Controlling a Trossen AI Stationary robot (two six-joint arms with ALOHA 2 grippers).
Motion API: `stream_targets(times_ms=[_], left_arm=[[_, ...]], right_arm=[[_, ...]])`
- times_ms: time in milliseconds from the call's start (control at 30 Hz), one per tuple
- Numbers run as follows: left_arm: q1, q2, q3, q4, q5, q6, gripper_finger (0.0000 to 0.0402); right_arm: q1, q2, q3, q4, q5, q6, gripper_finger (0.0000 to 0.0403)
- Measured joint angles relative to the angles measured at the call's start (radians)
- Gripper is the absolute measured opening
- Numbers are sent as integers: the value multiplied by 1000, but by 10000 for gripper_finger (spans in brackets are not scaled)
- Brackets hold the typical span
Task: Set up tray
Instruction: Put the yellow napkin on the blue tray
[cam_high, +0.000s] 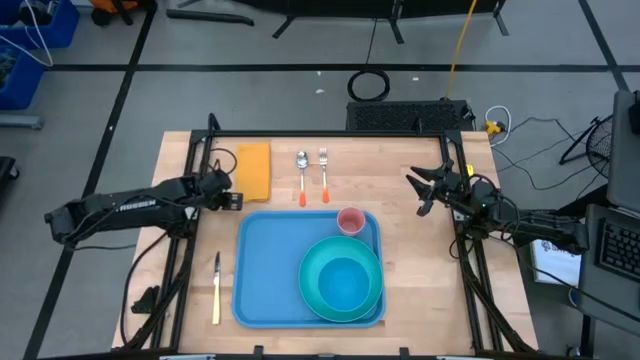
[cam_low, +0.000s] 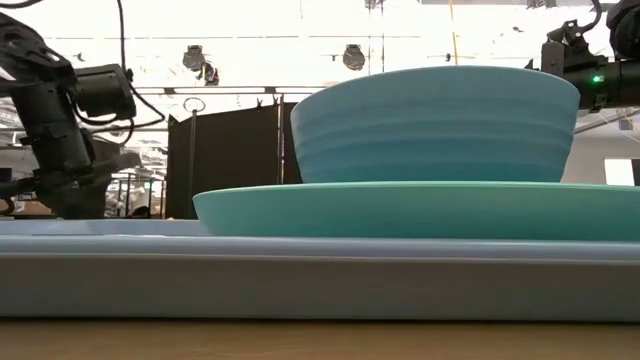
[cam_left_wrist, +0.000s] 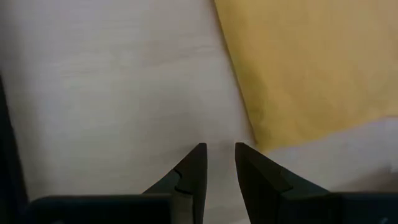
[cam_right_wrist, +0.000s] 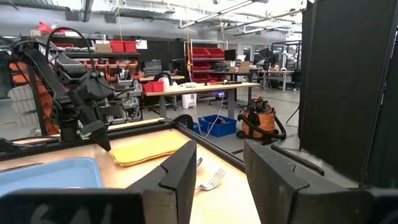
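Place: a workshop-style robotics lab.
Evidence: red parts bins (cam_right_wrist: 124, 46) on shelving, workbench (cam_right_wrist: 199, 88), shop vacuum (cam_right_wrist: 256, 118), ceiling strip lights.

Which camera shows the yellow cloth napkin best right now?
The high view: the folded yellow cloth napkin shows whole on the wooden table, beside the left gripper. The left wrist view shows only one corner close up, the right wrist view shows it far off, and the low view misses it.
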Motion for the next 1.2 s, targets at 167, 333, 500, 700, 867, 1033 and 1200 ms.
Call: stream_targets(times_ms=[167,333,500,700,867,1033,1200], left_arm=[[0,42,1,51,-2,-21,88],[0,38,-1,82,19,-39,88],[0,40,-3,107,77,-48,88],[0,39,-3,97,93,-47,88],[0,39,-3,102,74,-46,88],[0,37,-3,104,97,-43,88],[0,37,-3,105,111,-28,88]], right_arm=[[0,0,0,0,0,0,125],[0,0,0,0,0,0,125],[0,0,0,0,0,0,125],[0,0,0,0,0,0,125],[0,0,0,0,0,0,125],[0,0,0,0,0,0,125],[0,0,0,0,0,0,125]])
